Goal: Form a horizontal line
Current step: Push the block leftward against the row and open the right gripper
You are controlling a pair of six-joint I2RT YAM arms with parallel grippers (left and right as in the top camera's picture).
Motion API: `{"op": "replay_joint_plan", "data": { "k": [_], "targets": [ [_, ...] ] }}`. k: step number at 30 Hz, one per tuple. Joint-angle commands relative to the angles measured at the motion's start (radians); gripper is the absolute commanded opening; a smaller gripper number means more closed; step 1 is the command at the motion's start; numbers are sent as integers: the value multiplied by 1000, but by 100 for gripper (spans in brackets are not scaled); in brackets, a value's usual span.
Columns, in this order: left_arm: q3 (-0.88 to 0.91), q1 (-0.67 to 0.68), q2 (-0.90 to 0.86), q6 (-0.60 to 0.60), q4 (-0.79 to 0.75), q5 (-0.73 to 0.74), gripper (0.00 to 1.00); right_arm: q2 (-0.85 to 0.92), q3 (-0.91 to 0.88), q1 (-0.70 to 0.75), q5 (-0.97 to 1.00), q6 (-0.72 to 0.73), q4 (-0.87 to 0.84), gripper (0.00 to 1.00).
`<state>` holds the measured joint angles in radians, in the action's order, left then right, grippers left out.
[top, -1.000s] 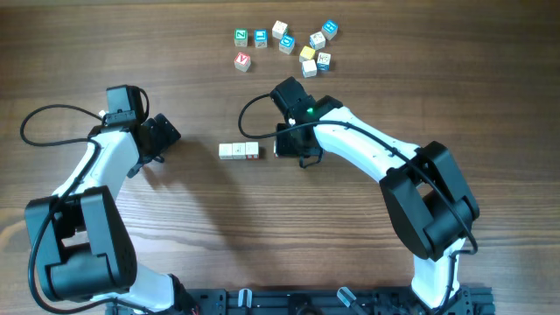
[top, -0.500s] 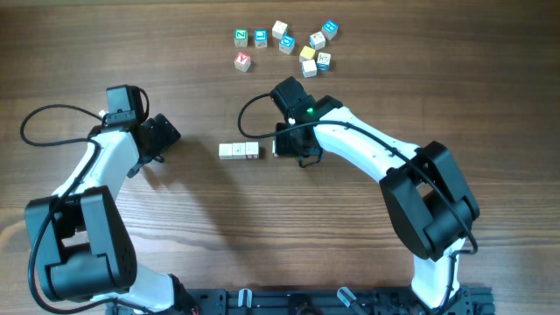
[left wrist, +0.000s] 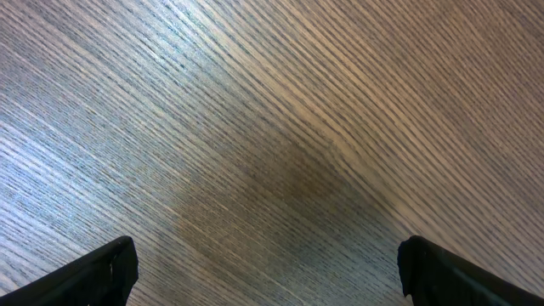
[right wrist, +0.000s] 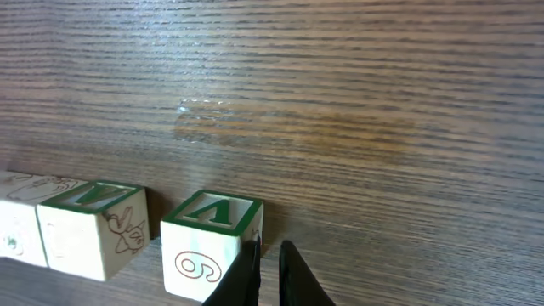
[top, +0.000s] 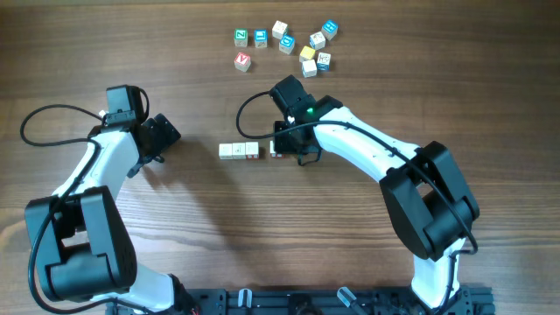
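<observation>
Over on the wooden worktop, the row of blocks lies mid-table: three pale blocks side by side, running left to right. A fourth block sits just off the row's right end, with a thin gap between them.

The right wrist view shows that fourth block close up. It has a green-framed top with a green letter that reads as V from this angle. On its near side is an orange figure, either a 9 or a 6. The next block along carries the same green frame and V-like letter, plus a line drawing on its side too faint to make out.

The right end effector is low at the fourth block's right edge. Its fingers are pinched nearly together, with nothing between them.

The left end effector hangs well to the left of the row, spread wide. Its fingertips frame bare wood.

A cluster of colourful blocks lies scattered at the far edge, and their letters are too small to read.
</observation>
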<state>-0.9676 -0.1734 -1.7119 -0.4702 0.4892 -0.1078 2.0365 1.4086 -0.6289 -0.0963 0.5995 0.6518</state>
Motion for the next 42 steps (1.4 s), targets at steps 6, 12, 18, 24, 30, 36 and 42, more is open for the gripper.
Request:
{"op": "replay_joint_plan", "data": {
  "k": [6, 12, 18, 24, 30, 36, 42],
  "targets": [
    [6, -6, -5, -10, 0, -6, 100, 4, -8, -2, -59, 6, -8, 10],
    [6, -6, -5, -10, 0, -6, 100, 4, -8, -3, -63, 6, -11, 10],
    [6, -6, -5, -10, 0, -6, 100, 4, -8, -23, -62, 6, -19, 11],
    [6, -6, -5, -10, 0, -6, 100, 4, -8, -27, -62, 6, -26, 11],
    [6, -6, -5, -10, 0, -6, 100, 4, -8, -27, -63, 6, -27, 11],
    [6, -6, -5, -10, 0, -6, 100, 4, -8, -31, -63, 6, -31, 11],
    [6, -6, -5, -10, 0, -6, 100, 4, -8, -36, -63, 12, -31, 10]
  ]
}}
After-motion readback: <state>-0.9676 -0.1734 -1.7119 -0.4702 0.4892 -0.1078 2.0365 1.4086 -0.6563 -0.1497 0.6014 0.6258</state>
